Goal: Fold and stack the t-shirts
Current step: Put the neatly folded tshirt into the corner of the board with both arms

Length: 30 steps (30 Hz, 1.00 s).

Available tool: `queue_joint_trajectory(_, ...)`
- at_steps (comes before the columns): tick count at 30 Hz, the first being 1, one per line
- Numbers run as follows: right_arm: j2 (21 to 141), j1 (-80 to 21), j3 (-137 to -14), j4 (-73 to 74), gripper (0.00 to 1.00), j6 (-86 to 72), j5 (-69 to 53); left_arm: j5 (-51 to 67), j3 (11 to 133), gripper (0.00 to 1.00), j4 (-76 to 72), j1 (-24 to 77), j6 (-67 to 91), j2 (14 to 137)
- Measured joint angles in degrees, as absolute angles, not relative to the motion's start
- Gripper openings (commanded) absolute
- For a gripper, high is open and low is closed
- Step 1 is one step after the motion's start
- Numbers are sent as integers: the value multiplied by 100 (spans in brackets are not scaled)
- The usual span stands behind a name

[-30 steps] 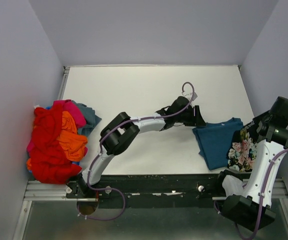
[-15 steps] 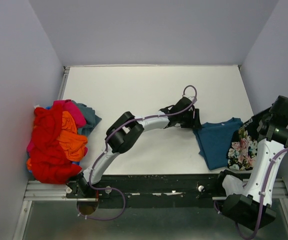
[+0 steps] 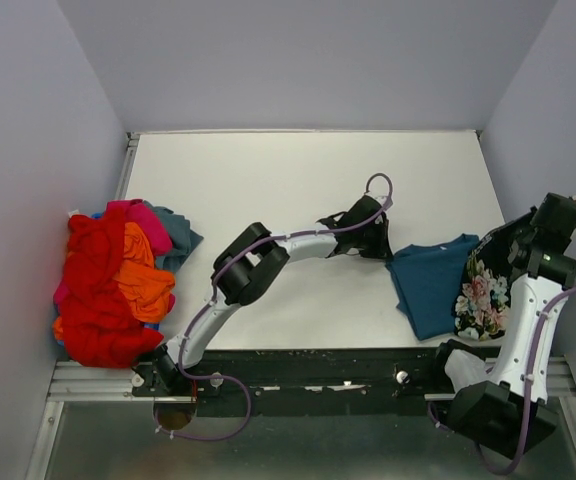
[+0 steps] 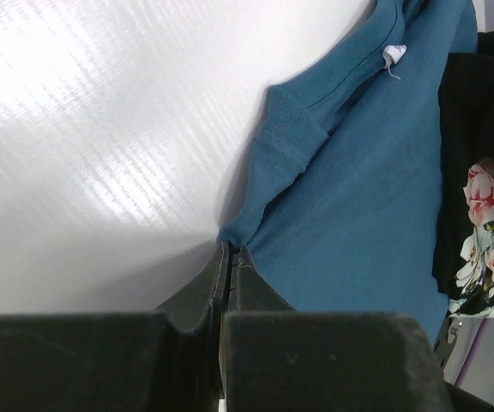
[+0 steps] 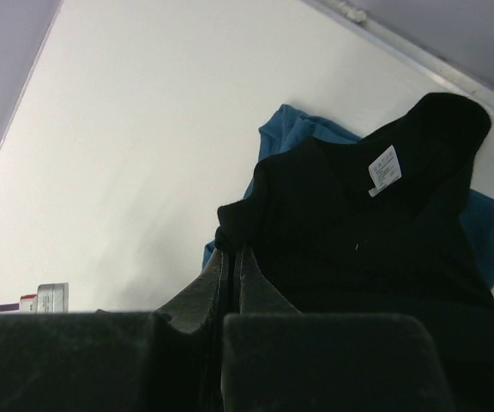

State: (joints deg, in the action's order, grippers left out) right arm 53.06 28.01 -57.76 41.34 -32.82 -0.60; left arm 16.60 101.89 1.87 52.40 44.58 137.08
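So two shirts sat on the worktop's (image 3: 268, 190) right side: teal shirt (image 3: 430, 285), long axis near-to-far, collar away, left fingers (image 4: 202, 296) clenched on its corner. Black rose shirt (image 3: 483, 295) overlapped it, pinched by right fingers (image 5: 200, 292). One colourful heap (image 3: 113, 280) sat far left.

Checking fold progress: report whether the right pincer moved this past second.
Yes. In the top view, the right pincer shifted slightly left, away from the right wall.
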Motion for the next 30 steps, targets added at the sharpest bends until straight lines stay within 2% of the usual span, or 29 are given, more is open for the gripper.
queue_joint_trajectory(8, 5688, 1529, -5710, 3723, 1, -3688, -211, 1848, 9006, 0, -178, 4720, 4453, 13034)
queue_joint_trajectory(15, 6615, -226, -5815, 3267, 1, -4324, -67, 1865, 7669, 0, -569, 4141, 4466, 12228)
queue_joint_trajectory(22, 7832, -2045, -6650, 2930, 1, -4939, 119, 1564, 6206, 0, -537, 3240, 4292, 11087)
queue_joint_trajectory(25, 8112, -2451, -7000, 2808, 1, -5113, 95, 1332, 5843, 0, -408, 2856, 4150, 10711)
queue_joint_trajectory(30, 8029, -2502, -7185, 2777, 1, -5207, 89, 965, 5961, 0, -139, 2613, 3918, 10652)
